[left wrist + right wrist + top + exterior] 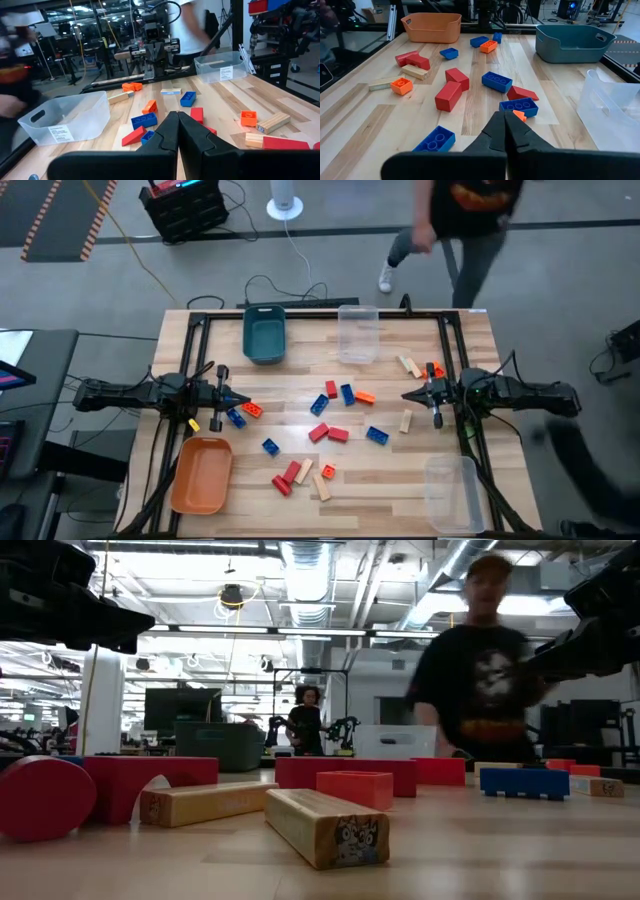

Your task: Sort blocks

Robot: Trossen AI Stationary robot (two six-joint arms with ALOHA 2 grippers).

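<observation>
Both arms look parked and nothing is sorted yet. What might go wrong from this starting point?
1. A person moves close behind the table's far edge; an arm swing could reach them.
2. The blocks lie tightly clustered, some touching, so a grasp could nudge neighbours.
3. The left tool and right tool are shut; they must open before descending or they will push blocks.

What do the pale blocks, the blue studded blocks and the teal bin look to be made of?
Pale blocks: apparently unpainted wood, with visible grain.
Blue blocks: likely moulded plastic, smooth with round studs.
Teal bin: seemingly matte, opaque plastic with a rolled rim.
</observation>
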